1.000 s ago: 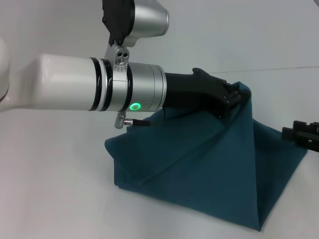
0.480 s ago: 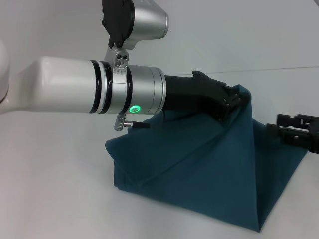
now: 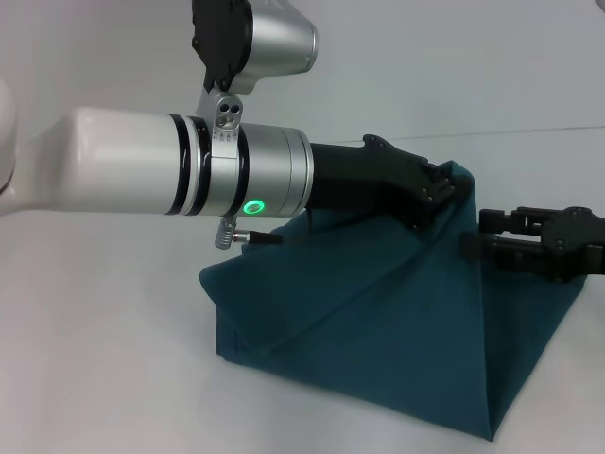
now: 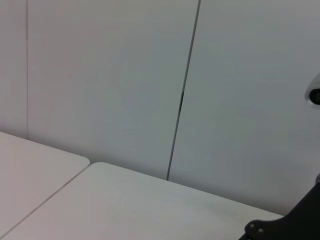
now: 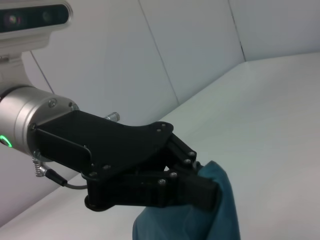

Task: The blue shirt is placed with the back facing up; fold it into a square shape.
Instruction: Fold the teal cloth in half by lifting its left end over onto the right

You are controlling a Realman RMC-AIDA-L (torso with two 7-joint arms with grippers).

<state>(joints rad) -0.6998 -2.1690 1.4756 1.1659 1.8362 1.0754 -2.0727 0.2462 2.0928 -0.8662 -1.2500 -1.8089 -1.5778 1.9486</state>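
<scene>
shirt bottom edge: the blue shirt has its near edge and near corner lying on the white surface, and the cloth rises from there like a tent toward the far side. Plain side is all I can see, no lettering.

slack panel: lots of loose cloth hangs between the surface and the lifted peak, with a diagonal crease across it. If the peak gets carried over too fast, I'd guess this part bunches up and you get a lump instead of a flat layer.

left hand: the left hand is pressed together on the top corner of the shirt, holding it up off the surface. In the right wrist view the left hand only has a small bit of cloth between its fingers. That's my main worry: a thin pinch like that could slip, and the whole tent would drop.

right hand: the right hand is in from the right, just beside the raised cloth and a bit below the left one. It's spread partway open, but I can't tell if it's touching the cloth yet. If it grabs too near the other hand, the two could bump, or it could drag the fold crooked.

far side: bare surface and a plain wall behind, nothing to snag on.
</scene>
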